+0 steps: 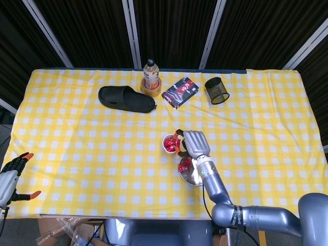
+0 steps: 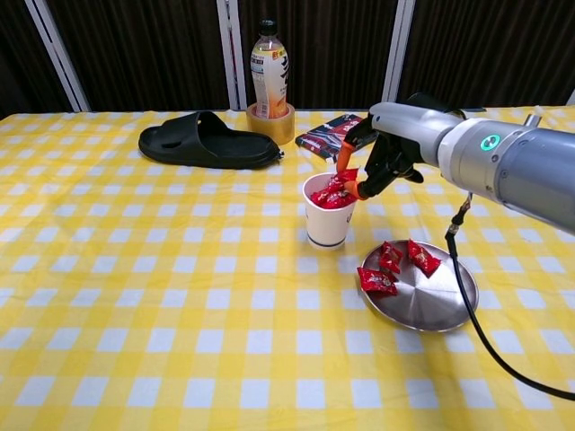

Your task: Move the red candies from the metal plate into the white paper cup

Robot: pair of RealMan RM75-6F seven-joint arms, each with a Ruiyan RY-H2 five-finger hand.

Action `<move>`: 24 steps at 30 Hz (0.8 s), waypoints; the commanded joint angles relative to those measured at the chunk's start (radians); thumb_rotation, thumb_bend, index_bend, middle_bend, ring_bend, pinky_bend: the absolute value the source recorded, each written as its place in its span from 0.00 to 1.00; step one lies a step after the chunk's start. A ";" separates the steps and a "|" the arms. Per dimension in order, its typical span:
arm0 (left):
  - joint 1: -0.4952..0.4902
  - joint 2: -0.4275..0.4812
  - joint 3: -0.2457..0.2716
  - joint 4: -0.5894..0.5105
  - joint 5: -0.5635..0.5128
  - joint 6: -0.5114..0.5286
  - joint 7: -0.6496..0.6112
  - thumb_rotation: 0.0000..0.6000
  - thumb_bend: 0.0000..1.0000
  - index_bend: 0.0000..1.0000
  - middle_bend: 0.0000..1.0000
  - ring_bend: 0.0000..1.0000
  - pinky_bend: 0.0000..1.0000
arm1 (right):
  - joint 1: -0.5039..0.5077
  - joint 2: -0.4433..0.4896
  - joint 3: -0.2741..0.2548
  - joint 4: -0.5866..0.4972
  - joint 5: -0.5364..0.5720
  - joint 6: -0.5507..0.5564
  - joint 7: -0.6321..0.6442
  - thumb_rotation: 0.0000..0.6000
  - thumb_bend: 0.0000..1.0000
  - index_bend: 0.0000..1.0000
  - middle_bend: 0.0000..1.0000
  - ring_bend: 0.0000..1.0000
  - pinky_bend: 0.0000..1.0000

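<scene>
The white paper cup (image 2: 326, 223) (image 1: 168, 145) stands mid-table with several red candies inside. My right hand (image 2: 386, 157) (image 1: 192, 144) hovers at its right rim, thumb and a finger pinching a red candy (image 2: 348, 176) right at the cup's mouth. The metal plate (image 2: 436, 305) (image 1: 193, 176) lies just right of the cup and nearer me; three red candies (image 2: 392, 266) (image 1: 184, 165) lie on its left part. My left hand (image 1: 10, 177) hangs open off the table's near left corner, seen only in the head view.
A black slipper (image 2: 207, 141) (image 1: 126, 99) lies at the far left-centre. A bottle (image 2: 269, 67) stands inside a tape roll (image 2: 269, 124) at the back. Right of them are a black-and-red packet (image 2: 331, 135) and a black mesh cup (image 1: 217, 90).
</scene>
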 commanded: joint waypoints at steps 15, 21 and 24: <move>0.005 -0.002 0.003 0.005 0.024 0.016 -0.011 1.00 0.05 0.00 0.00 0.00 0.00 | -0.097 0.125 -0.057 -0.225 -0.120 0.121 0.031 1.00 0.45 0.41 0.93 0.88 0.81; 0.013 -0.004 0.006 0.014 0.051 0.036 -0.021 1.00 0.05 0.00 0.00 0.00 0.00 | -0.215 0.247 -0.153 -0.314 -0.261 0.195 0.094 1.00 0.45 0.31 0.69 0.63 0.64; 0.018 -0.007 0.008 0.021 0.073 0.054 -0.026 1.00 0.05 0.00 0.00 0.00 0.00 | -0.288 0.326 -0.228 -0.331 -0.369 0.226 0.142 1.00 0.45 0.20 0.45 0.37 0.44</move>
